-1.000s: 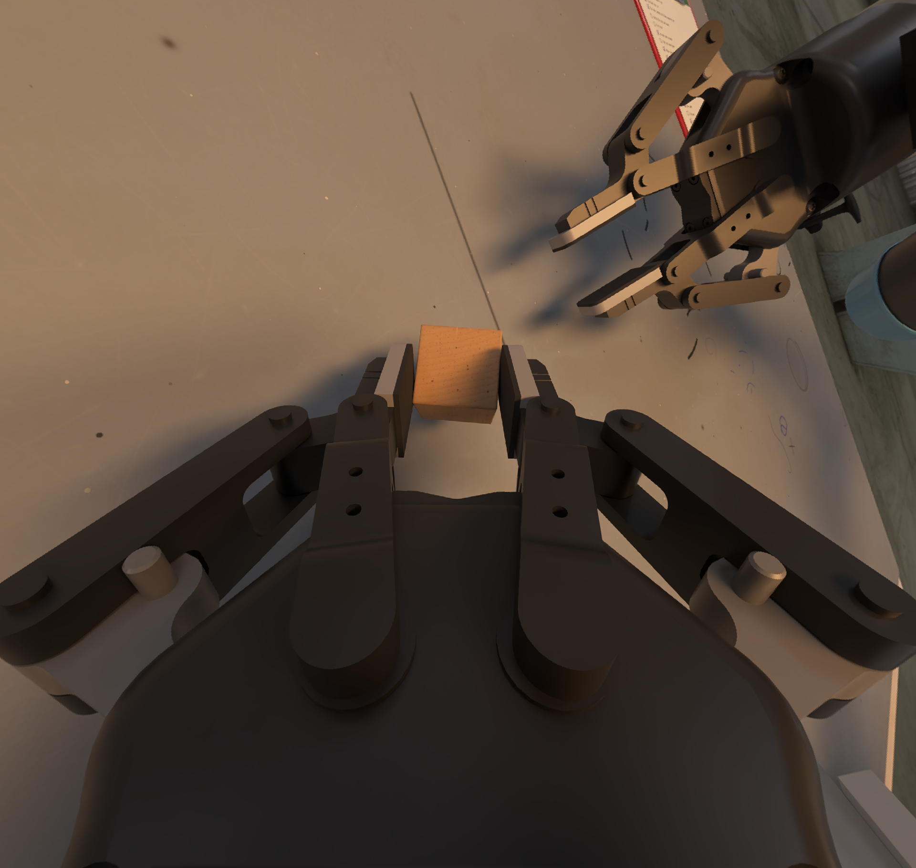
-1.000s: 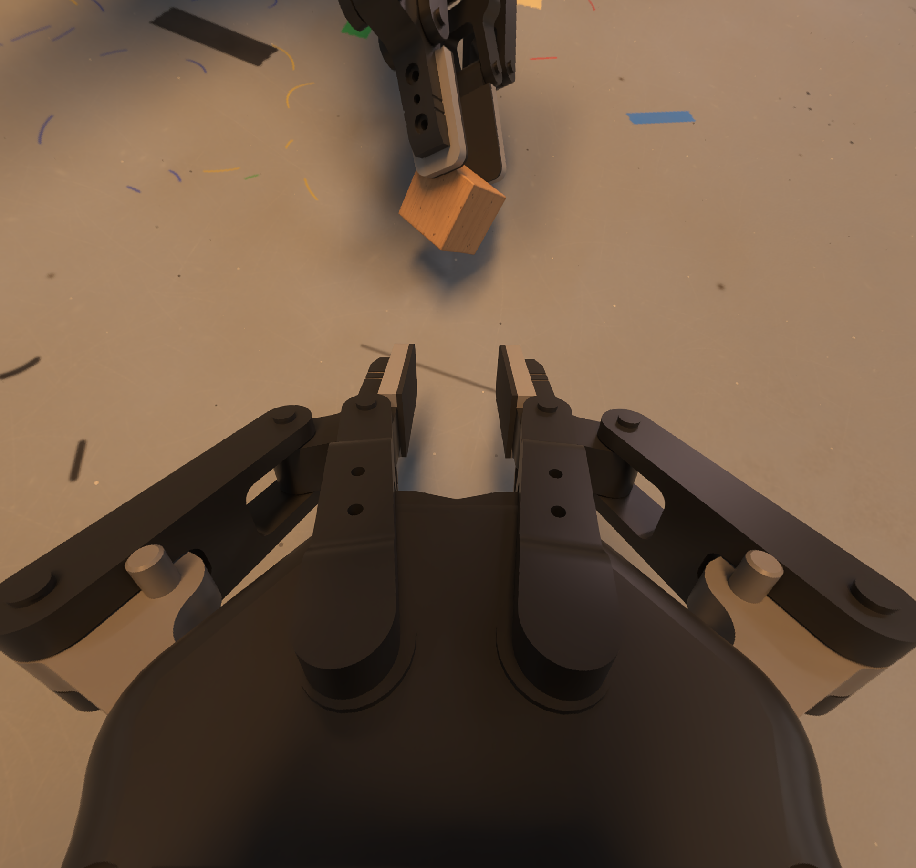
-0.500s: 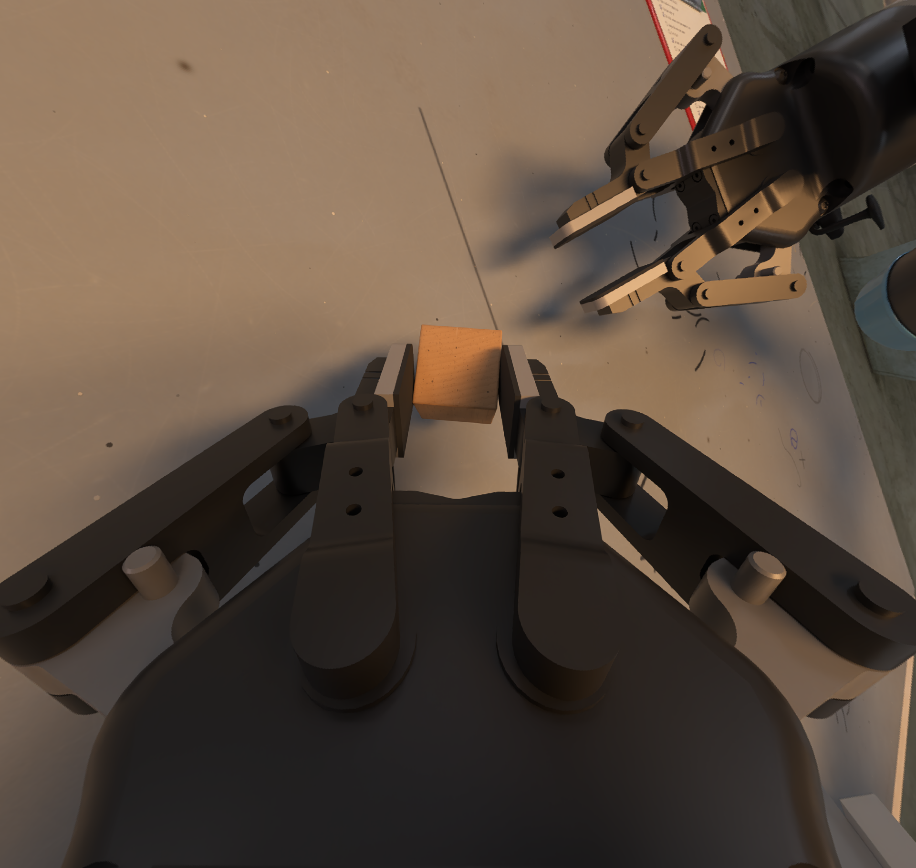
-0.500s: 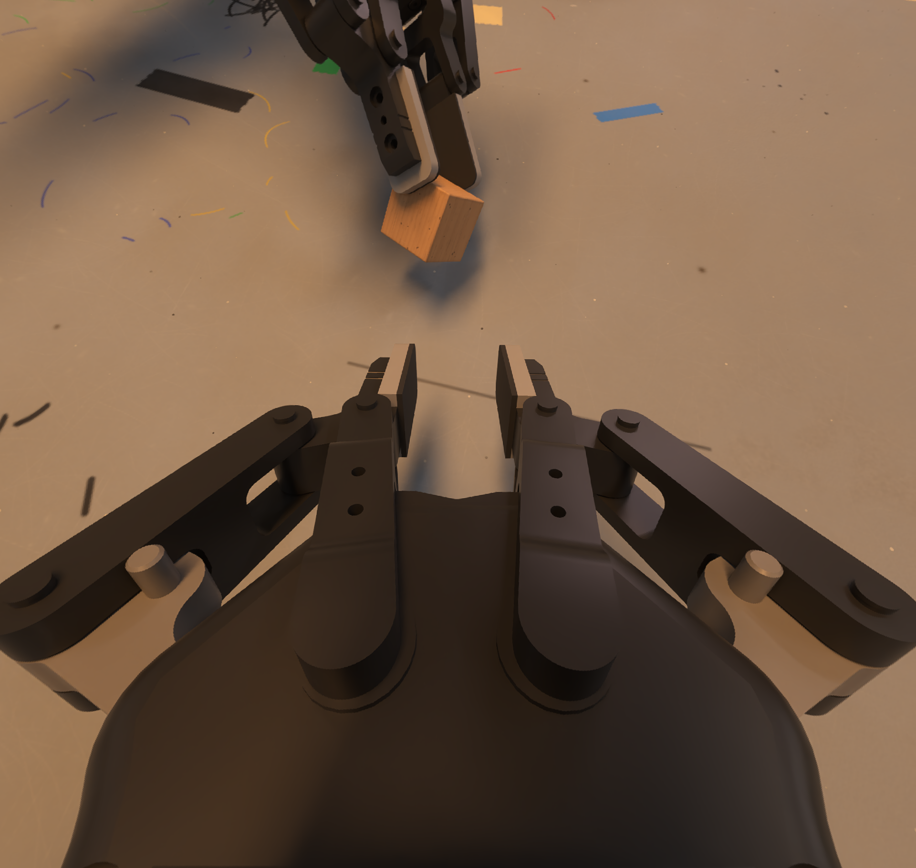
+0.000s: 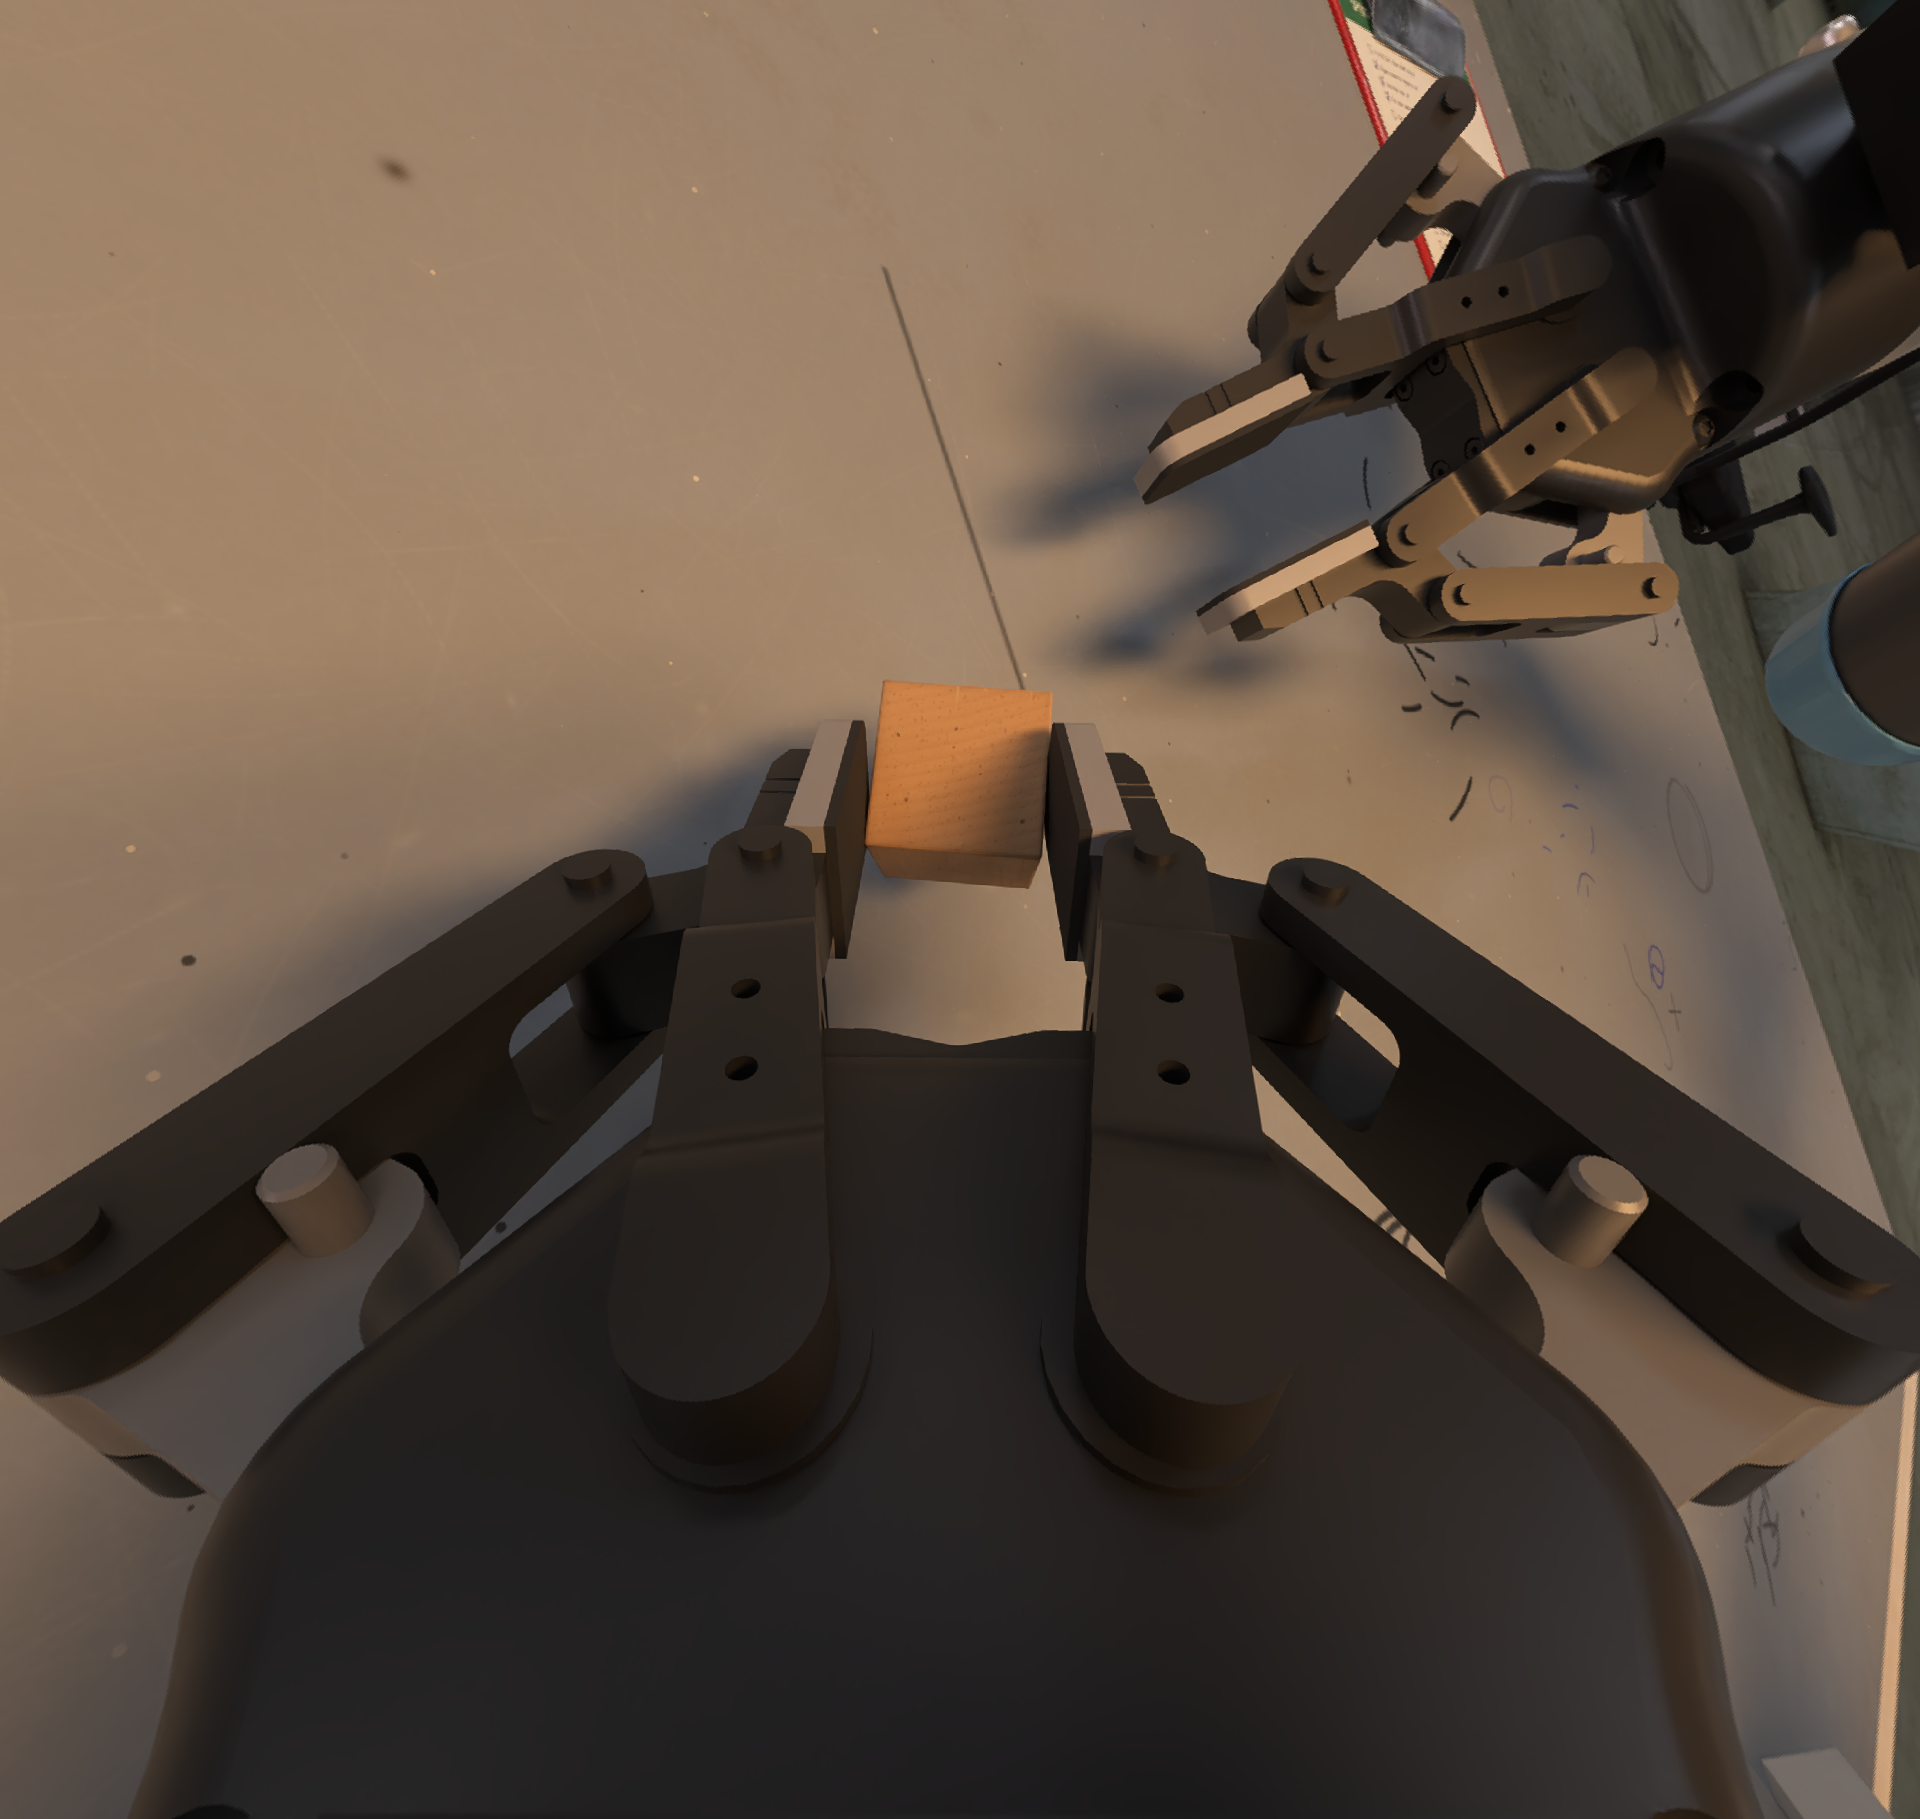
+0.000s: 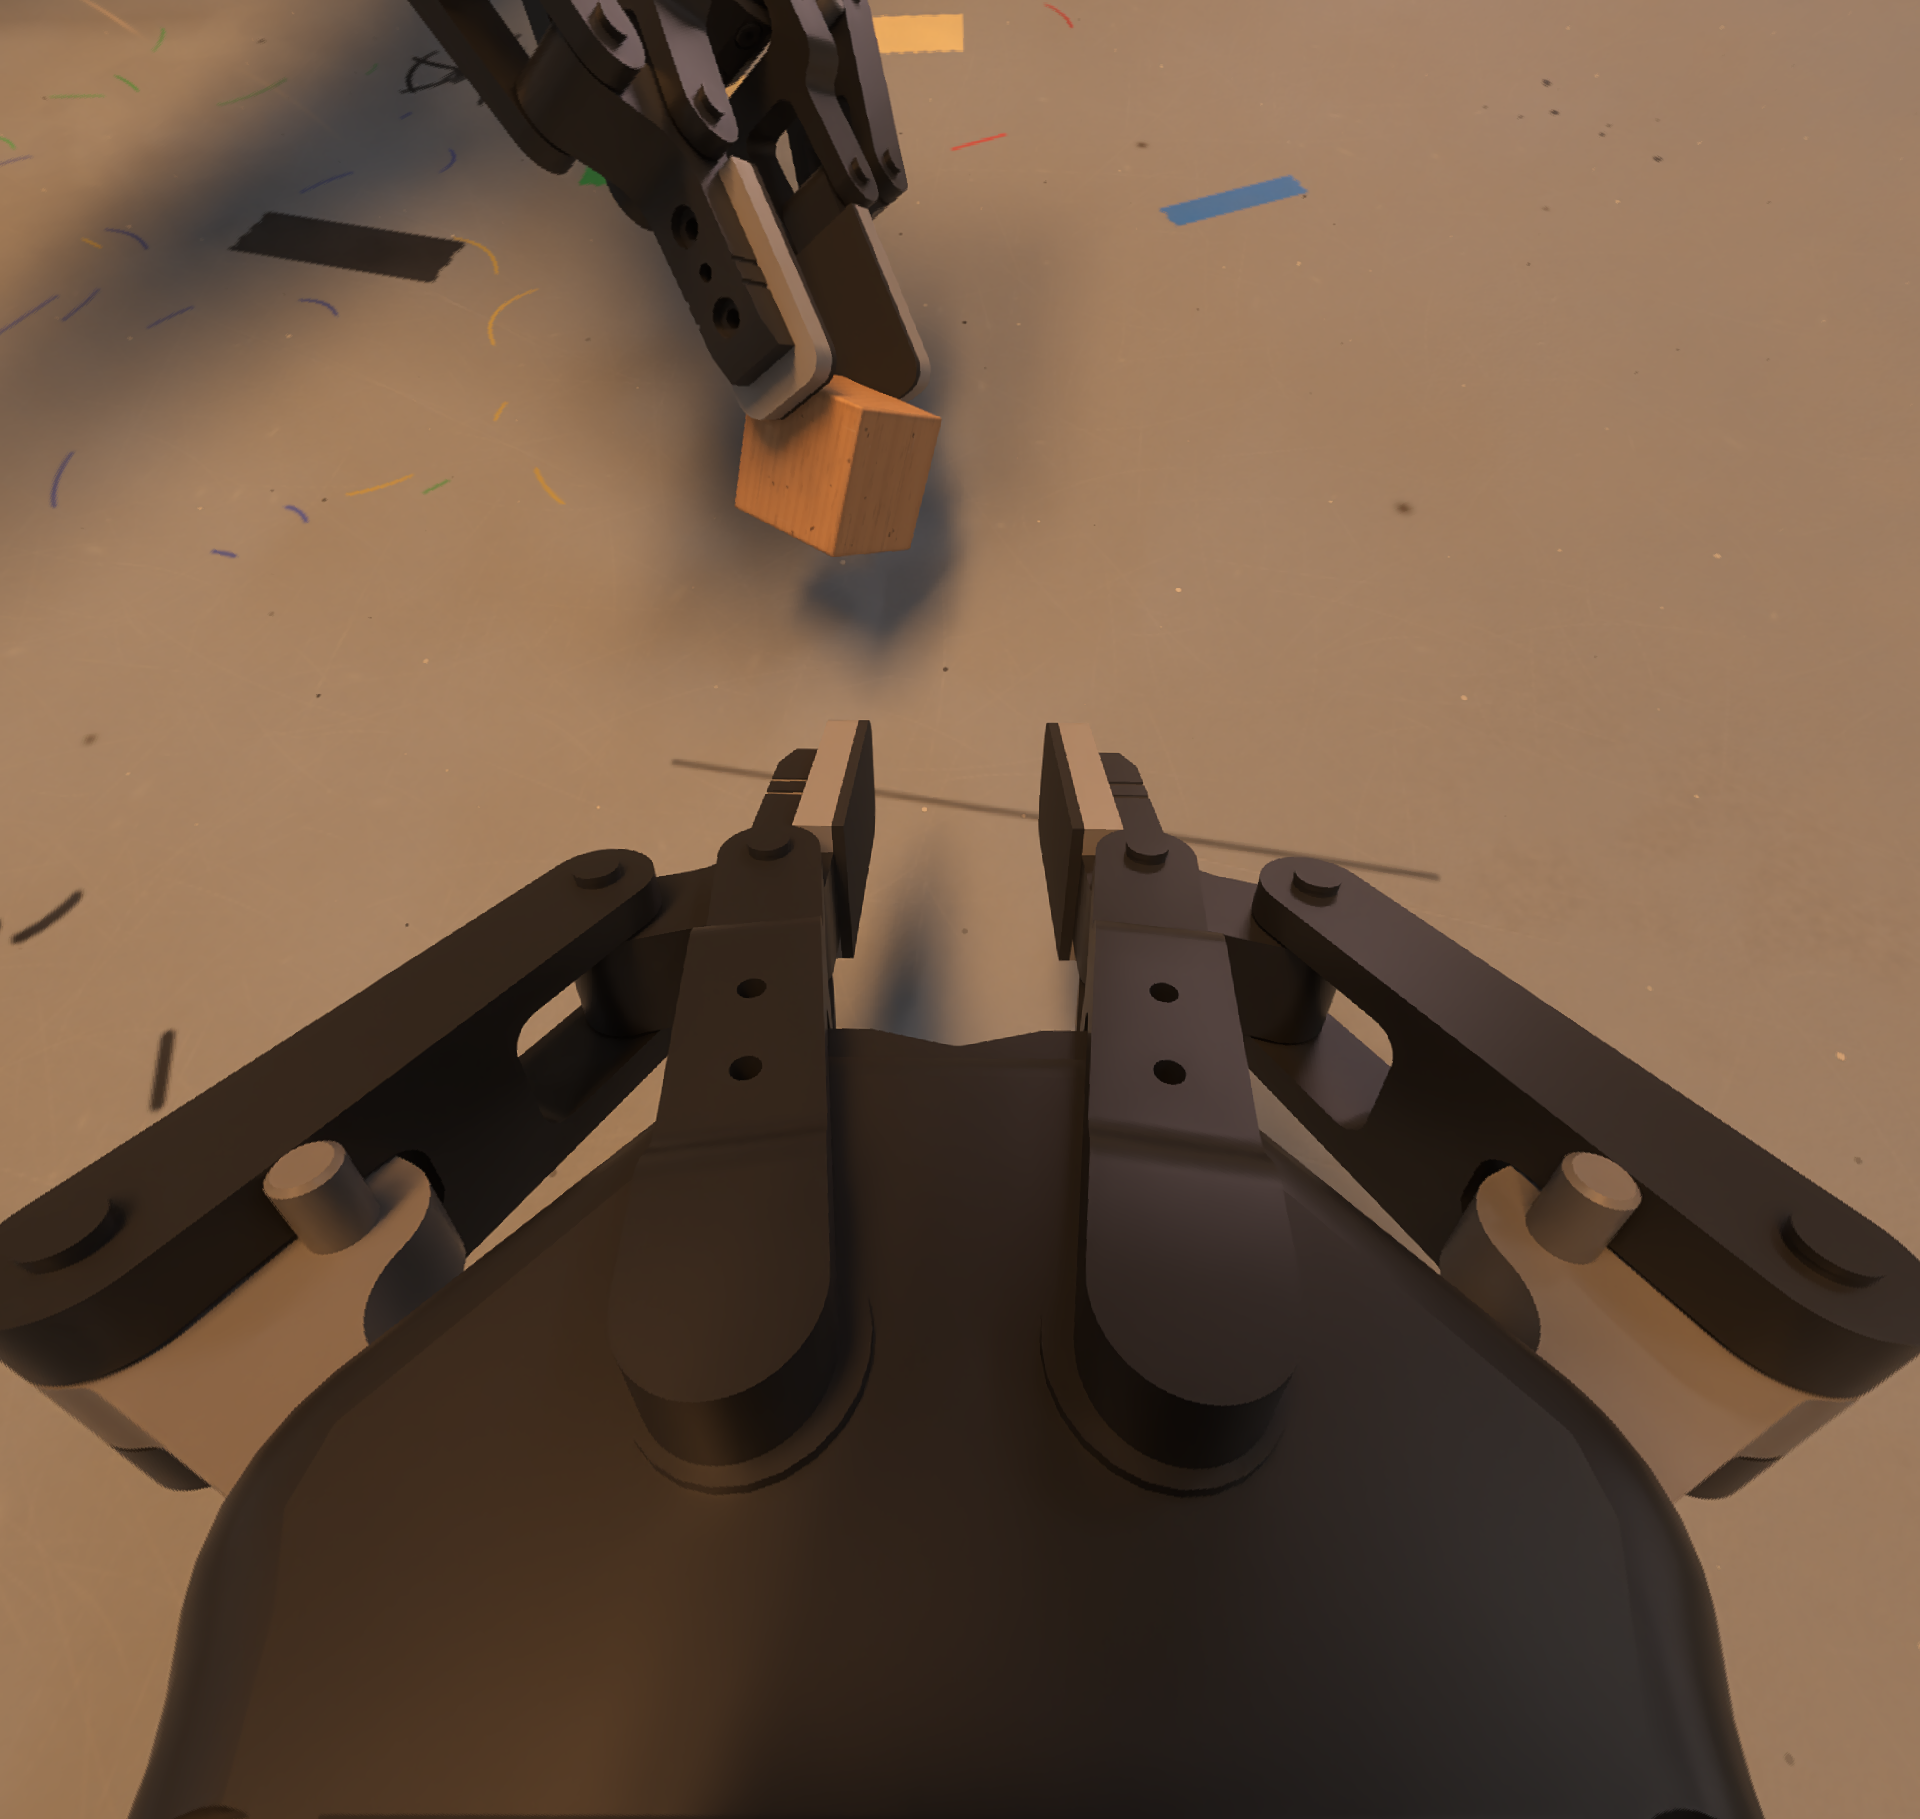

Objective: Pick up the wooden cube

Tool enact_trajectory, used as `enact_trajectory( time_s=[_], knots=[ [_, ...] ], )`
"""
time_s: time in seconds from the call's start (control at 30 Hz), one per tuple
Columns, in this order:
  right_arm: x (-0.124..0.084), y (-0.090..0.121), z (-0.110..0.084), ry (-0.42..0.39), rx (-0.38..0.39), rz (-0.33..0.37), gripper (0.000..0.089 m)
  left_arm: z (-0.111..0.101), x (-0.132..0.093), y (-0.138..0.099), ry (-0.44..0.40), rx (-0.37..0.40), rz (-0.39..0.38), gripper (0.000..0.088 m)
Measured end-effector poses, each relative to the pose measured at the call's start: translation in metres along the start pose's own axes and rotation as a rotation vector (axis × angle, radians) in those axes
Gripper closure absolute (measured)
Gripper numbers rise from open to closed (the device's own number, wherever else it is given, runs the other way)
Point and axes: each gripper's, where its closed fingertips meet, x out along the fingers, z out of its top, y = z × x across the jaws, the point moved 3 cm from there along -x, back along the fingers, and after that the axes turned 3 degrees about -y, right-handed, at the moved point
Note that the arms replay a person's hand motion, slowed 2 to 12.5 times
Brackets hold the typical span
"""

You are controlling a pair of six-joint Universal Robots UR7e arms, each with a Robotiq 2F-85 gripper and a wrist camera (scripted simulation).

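Note:
My left gripper [image 5: 956,782] is shut on the wooden cube [image 5: 956,787], an orange-brown block pinched between both pads. In the right wrist view the cube [image 6: 836,465] hangs clear above the table with its shadow beneath, held by the left gripper [image 6: 831,377] from above. My right gripper [image 6: 956,813] is open and empty, a short way in front of the cube and low over the table. It also shows in the left wrist view [image 5: 1216,543], to the right of the cube, jaws apart.
A red-edged clipboard [image 5: 1392,55] lies near the table's right edge [image 5: 1766,834]. Bits of tape, black [image 6: 348,247], blue [image 6: 1231,200] and yellow [image 6: 920,32], lie on the tan tabletop beyond the cube. A thin dark line [image 5: 945,470] crosses the table.
My left gripper has lifted the cube higher off the table; its shadow sits farther below it. The right gripper stays open and has drawn back a little.

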Motion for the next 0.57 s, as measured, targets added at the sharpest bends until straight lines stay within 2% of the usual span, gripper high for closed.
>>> enact_trajectory(
  time_s=[0.57],
  knots=[
    [-0.003, -0.011, -0.002, -0.007, 0.039, -0.049, 0.0600, 0.006, 0.009, 0.000, -0.031, 0.001, 0.016, 0.0570]
  ],
)
